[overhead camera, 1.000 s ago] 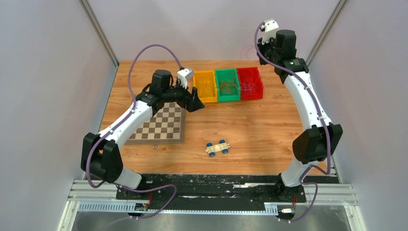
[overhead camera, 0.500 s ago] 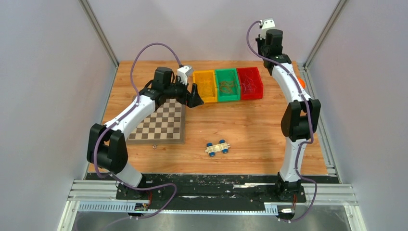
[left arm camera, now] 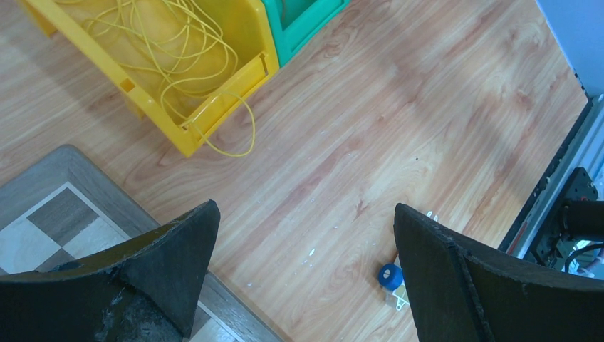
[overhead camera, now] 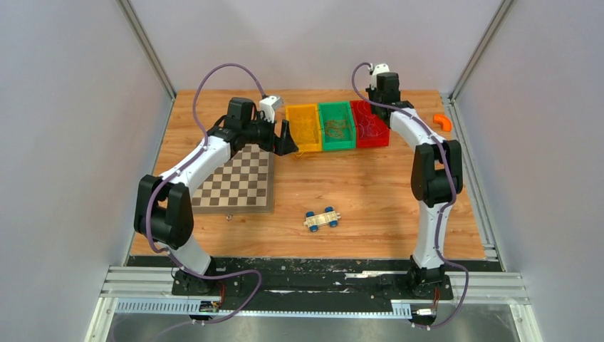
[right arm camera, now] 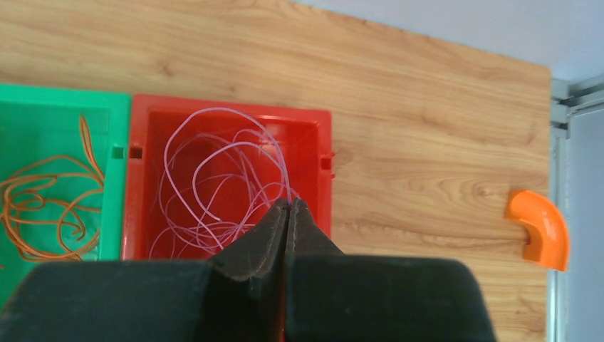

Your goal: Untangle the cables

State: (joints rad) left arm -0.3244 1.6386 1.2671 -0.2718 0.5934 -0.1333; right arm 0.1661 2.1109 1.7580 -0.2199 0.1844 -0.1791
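Cables [left arm camera: 171, 50] look sorted by colour into the bins [overhead camera: 337, 147] — one yellow loop [left arm camera: 242, 146] trails onto the desk [left arm camera: 399, 107]. Left gripper [left arm camera: 305, 210] gapes wide nearby; right gripper [right arm camera: 288, 204], closed, hangs over the red bin [right arm camera: 228, 104].

My right end effector [right arm camera: 288, 204] hides the near wall of the red bin [right arm camera: 132, 192]; I can't tell whether it pinches the cables [right arm camera: 166, 162]. The toy car [left arm camera: 389, 276] shows four wheels.
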